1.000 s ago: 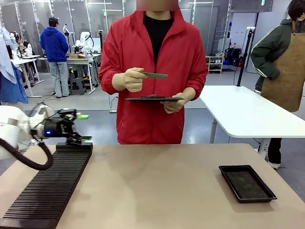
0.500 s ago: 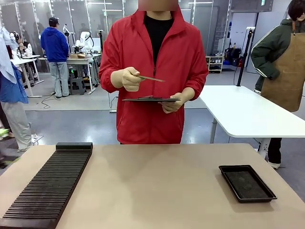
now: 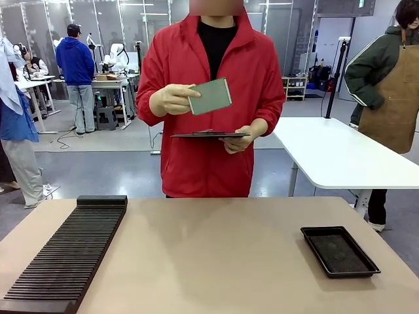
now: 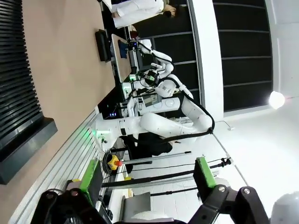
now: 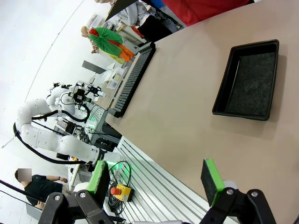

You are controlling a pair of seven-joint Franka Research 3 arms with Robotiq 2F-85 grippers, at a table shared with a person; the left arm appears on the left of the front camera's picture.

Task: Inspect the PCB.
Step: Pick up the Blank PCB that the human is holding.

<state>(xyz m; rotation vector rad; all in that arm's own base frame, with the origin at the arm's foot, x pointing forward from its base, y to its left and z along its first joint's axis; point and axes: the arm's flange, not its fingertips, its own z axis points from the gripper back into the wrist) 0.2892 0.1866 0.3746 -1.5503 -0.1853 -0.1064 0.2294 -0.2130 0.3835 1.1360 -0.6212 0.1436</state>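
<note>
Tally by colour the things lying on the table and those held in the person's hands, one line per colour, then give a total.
Green: 1 (the PCB, held up)
Black or dark: 3 (the held tablet, the slotted rack and the tray on the table)
Total: 4

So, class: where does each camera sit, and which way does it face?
Front: fixed on the robot's side, faces across the table at a hand holding the PCB.
Left wrist: past the open left end effector, slotted rack alongside.
Right wrist: past the open right end effector, over the black tray.
Shared: rack and tray, front and right wrist.
</note>
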